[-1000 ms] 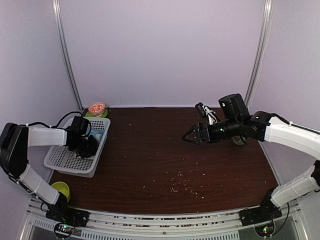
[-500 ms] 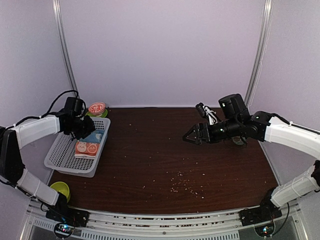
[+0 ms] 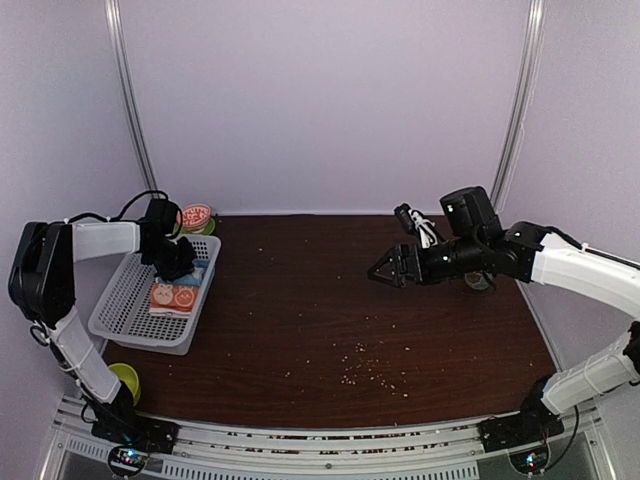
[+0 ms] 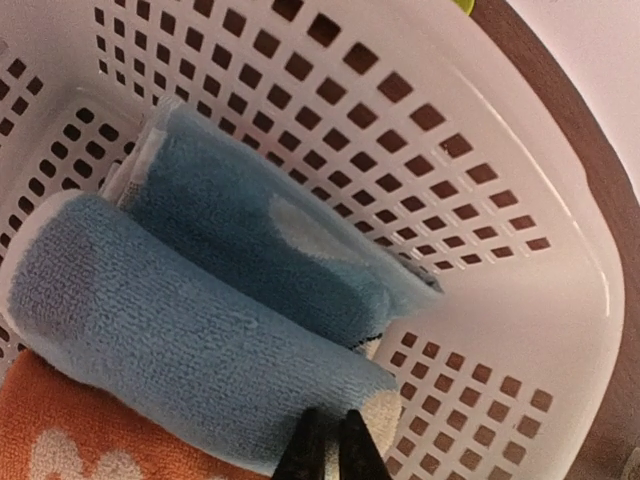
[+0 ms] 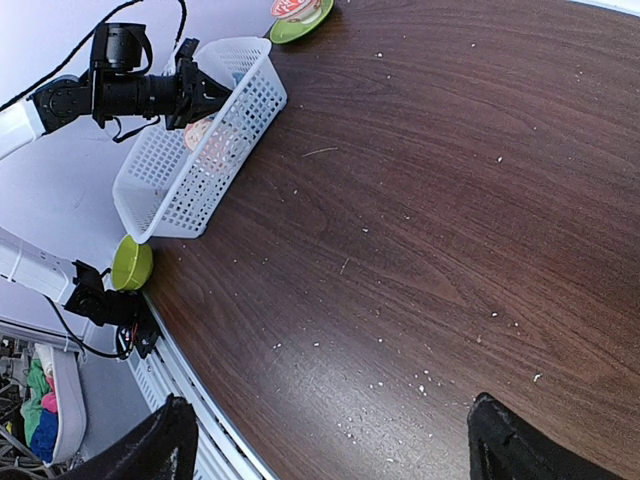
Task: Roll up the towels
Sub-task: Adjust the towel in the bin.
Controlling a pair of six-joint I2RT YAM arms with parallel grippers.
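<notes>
Left gripper (image 4: 327, 455): fingertips together and holding nothing, poised inside the basket.
Blue towel (image 4: 200, 330): right under those fingertips, lying as one plump bulge with a flat, folded part behind it.
Rabbit towel (image 3: 172, 297): touching the blue roll on the hand's near side. It looks like a compact bundle from above, though the wrist view shows only an orange corner.
Basket (image 4: 480, 200): white, perforated, and walls in both towels.
Progress: rolling looks done or nearly so, with both towels stowed and little visibly left to do.
Right gripper (image 3: 378, 272): fingers wide apart and empty, over bare tabletop well away from the basket.
Surface: a dark wood table (image 3: 300, 300) with pale crumbs (image 3: 365, 365) scattered towards the near edge.
Room: lilac walls and metal posts (image 3: 130, 110). A green dish (image 3: 195, 217) sits just beyond the basket, and a green bowl (image 3: 122, 378) is near the left arm's base.
</notes>
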